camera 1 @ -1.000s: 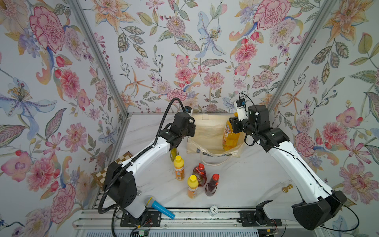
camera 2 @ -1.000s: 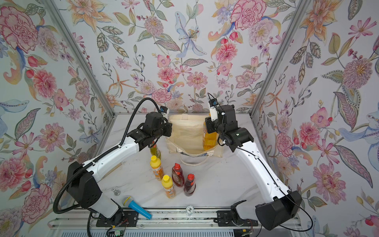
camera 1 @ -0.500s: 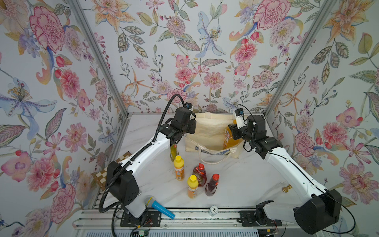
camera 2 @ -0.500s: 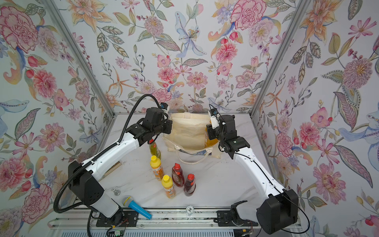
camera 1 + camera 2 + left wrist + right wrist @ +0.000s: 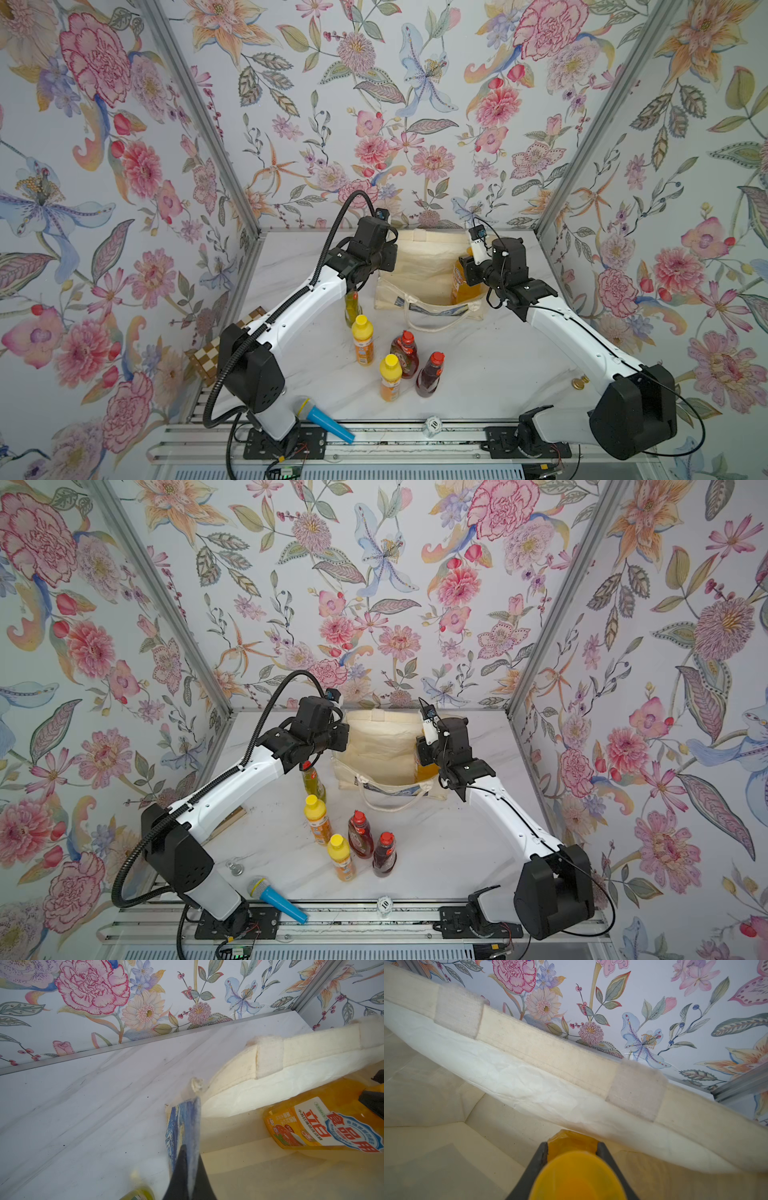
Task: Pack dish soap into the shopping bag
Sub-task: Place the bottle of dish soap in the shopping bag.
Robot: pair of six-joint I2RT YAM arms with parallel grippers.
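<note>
As the left wrist view shows it, the left gripper [image 5: 190,1153] is closed flat on the left side edge of the shopping bag [image 5: 268,1057], the blue-printed cloth pinched between the jaws. The big orange pump bottle [image 5: 324,1124] shows inside the bag.

Right wrist view: the right gripper [image 5: 572,1145] clamps that bottle at its neck, jaws parted only by the neck's width. The bottle is within the bag's walls; whether its base rests on the bottom cannot be told.

In both top views the bag stands open at the far middle of the table [image 5: 478,365], pump bottle upright at its right end. Outside it stand the slim yellow-green bottle [image 5: 352,305], just beside the bag's left front corner, two yellow-capped bottles [image 5: 363,340] and two dark red bottles [image 5: 405,353].

Assessment: the pump bottle looks full, hence heavy, and its smooth plastic likely slippery; the neck beneath the pump is the sound hold. The canvas is soft and will sag; hold it at the hem.
</note>
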